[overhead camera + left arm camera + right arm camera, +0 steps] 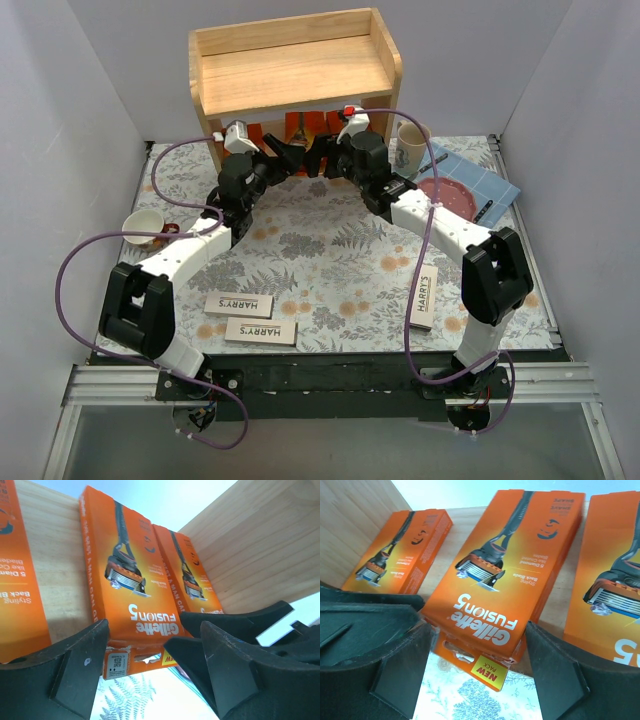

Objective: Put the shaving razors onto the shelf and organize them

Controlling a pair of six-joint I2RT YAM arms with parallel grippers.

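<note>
Three orange razor packs lie side by side on the lower tier of the wooden shelf (pixel 295 75). The middle pack (pixel 125 580) (pixel 505 580) has its hang tab over the front edge. My left gripper (pixel 290 155) (pixel 152 630) and right gripper (pixel 325 155) (pixel 477 630) both reach under the top tier and stand open, fingertips flanking that pack's near end. The right gripper's fingers sit close against the pack's corners. Other packs lie to the left (pixel 395 550) and right (pixel 615 580). Three white HARRY'S boxes lie on the table: two at front left (pixel 238 303) (pixel 260 331), one at front right (pixel 424 296).
A small cup (pixel 143 225) stands at the table's left side. A mug (pixel 411 145) stands right of the shelf, beside a pink plate (pixel 450 192) on a blue cloth (pixel 495 185). White walls close in both sides. The arms' cables loop over the floral cloth.
</note>
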